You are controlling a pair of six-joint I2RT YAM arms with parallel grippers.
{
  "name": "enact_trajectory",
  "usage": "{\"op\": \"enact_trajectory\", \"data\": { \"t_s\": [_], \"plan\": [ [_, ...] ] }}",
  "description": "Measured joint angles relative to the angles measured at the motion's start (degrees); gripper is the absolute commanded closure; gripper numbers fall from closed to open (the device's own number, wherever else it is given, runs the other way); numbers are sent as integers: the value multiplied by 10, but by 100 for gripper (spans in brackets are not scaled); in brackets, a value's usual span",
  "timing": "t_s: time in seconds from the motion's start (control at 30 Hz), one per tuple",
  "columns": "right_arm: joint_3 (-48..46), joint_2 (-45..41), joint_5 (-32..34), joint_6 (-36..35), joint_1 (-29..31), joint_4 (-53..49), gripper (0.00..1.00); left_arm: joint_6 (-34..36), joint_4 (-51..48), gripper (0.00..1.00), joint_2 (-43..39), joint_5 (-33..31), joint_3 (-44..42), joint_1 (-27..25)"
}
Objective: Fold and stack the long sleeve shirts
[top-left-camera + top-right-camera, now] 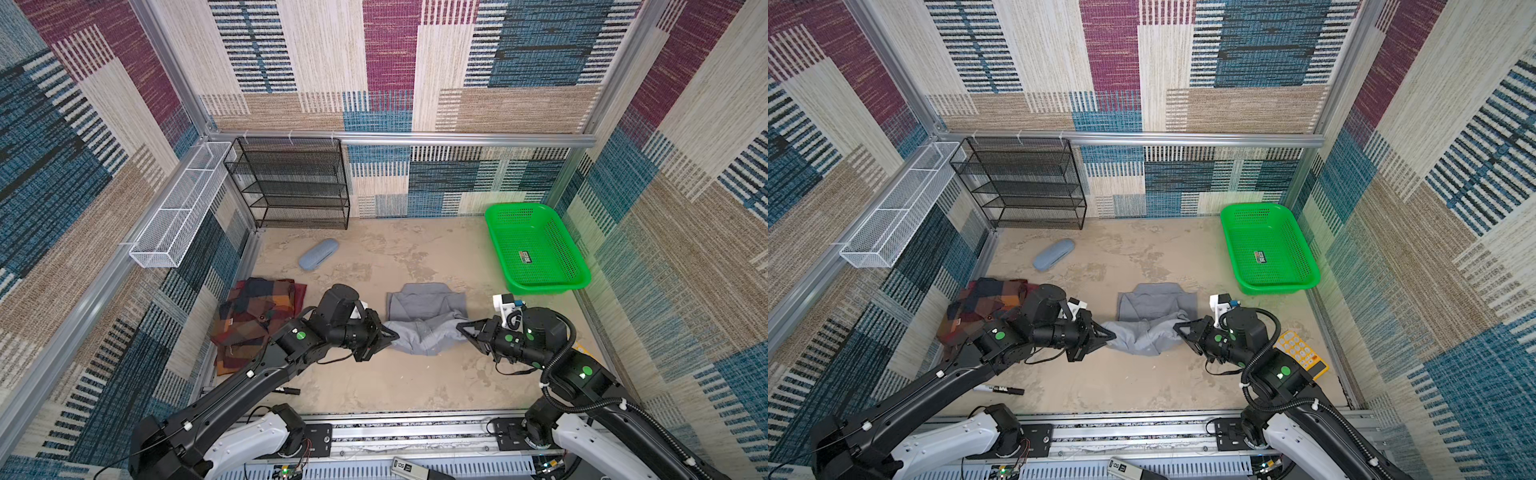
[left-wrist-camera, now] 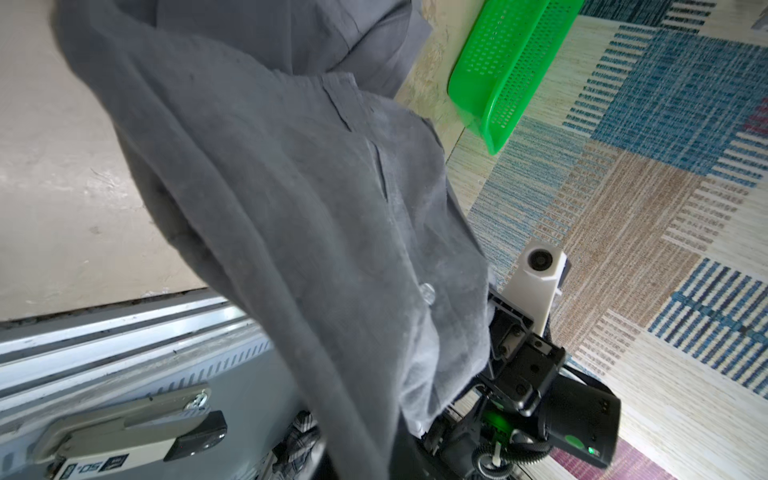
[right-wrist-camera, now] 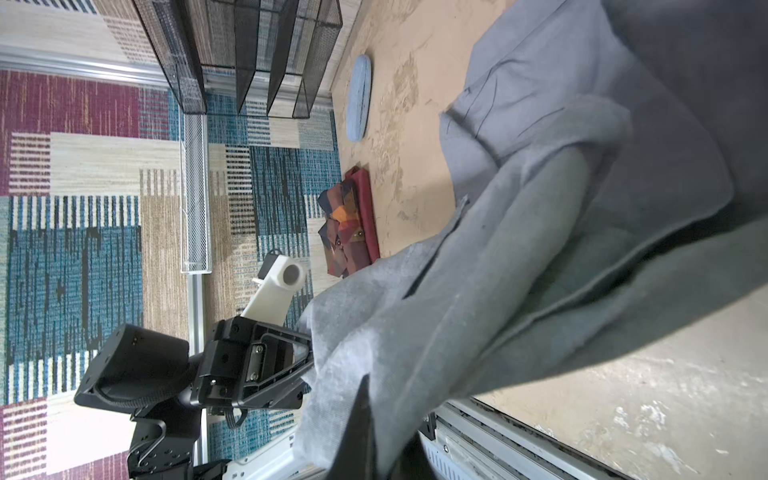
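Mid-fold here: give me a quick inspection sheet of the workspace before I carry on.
Surface: beige mottled tabletop, worn patches.
Job's things: grey shirt mid-table, near edge raised; plaid shirt folded at left, partly behind the left arm.
Clutter: blue-grey case, black marker, yellow keypad.
Grippers: left gripper and right gripper both shut on the grey shirt.
Cables: corrugated hose on right arm, clear of cloth.
Surroundings: green basket, black mesh rack, white wire tray, patterned walls.
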Motion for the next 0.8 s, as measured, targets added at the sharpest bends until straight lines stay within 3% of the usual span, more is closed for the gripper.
{"op": "enact_trajectory", "data": {
  "t_s": [0.2, 0.47, 0.8],
  "plan": [
    [-12, 25, 26, 9, 2, 2, 100, 0, 9, 100, 91, 0, 20, 3],
    [-28, 68, 63, 26, -3, 29, 100, 25, 29, 100, 214, 64, 65, 54],
    [-4, 113, 61, 19, -41, 52, 100, 64, 29, 100, 249, 108, 112, 93]
  ]
}}
